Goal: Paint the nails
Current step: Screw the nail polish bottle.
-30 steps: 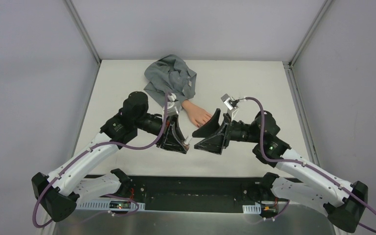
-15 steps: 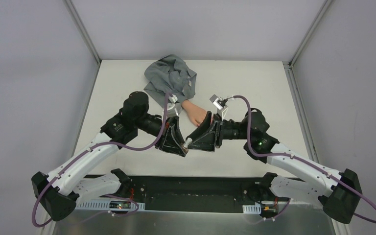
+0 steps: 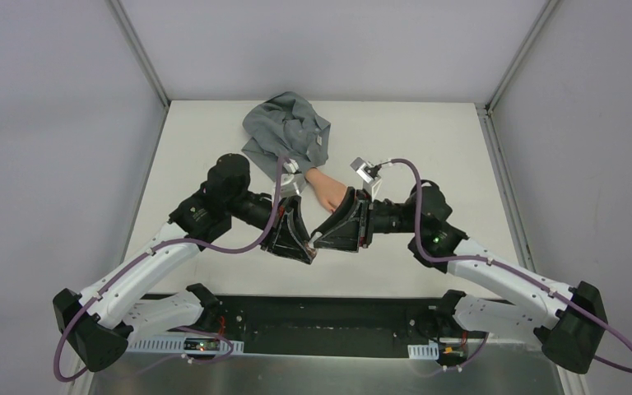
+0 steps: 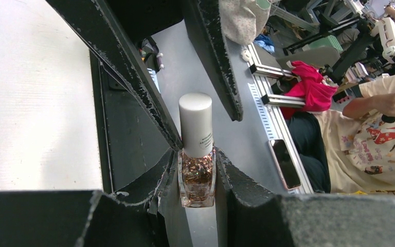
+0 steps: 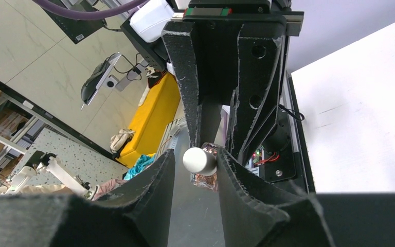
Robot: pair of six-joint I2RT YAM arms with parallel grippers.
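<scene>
Left gripper [image 4: 196, 163] jaws pinch glass body of glitter polish bottle [image 4: 197, 188], holding it sideways off tabletop [image 3: 428, 140], likely so cap can be unscrewed. Right gripper [image 5: 195, 157] jaws bracket white cap [image 4: 195, 121], part spread, gap showing on one side; not clamped yet. Fake hand [image 3: 327, 191] with grey sleeve [image 3: 286, 132] lies just behind bottle; nails hidden behind jaws. Versus a second ago: right arm has moved in to bottle, jaws narrowed from wide; left unchanged.

Sideways glitter polish bottle [image 4: 197, 181] clamped in left gripper [image 4: 197, 170], white cap [image 4: 195, 121], right gripper [image 4: 204, 126] straddling the cap
</scene>
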